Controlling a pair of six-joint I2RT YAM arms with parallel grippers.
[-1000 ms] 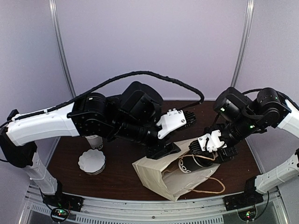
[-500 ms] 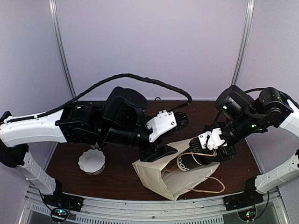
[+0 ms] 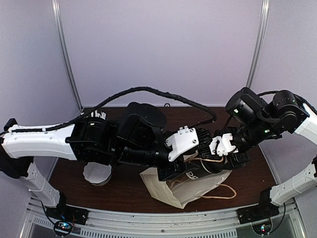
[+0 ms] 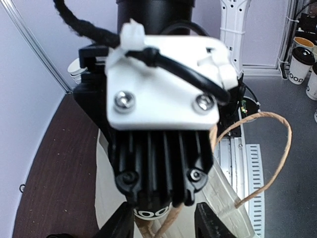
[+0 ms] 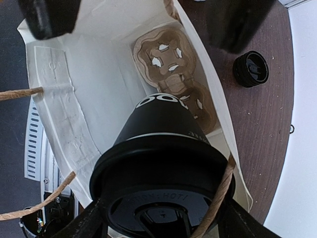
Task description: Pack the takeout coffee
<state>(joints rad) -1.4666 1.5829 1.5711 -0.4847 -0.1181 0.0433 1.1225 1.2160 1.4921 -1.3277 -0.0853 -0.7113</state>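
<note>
Right gripper (image 5: 163,220) is clamped on the glossy dome-lidded takeout coffee (image 5: 163,144), which points into the creased white paper bag (image 5: 94,94). Left gripper (image 4: 163,223) isn't gripping anything, but I honestly can't tell if it's closing.

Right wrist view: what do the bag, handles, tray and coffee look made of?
Bag: white matte paper, creased, glued folds.
Handles: tan twisted paper cord, probably.
Tray: brown moulded pulp, seemingly; rough, punched slots.
Takeout coffee: dark paper-looking cup, printed; glossy black plastic lid.
</note>
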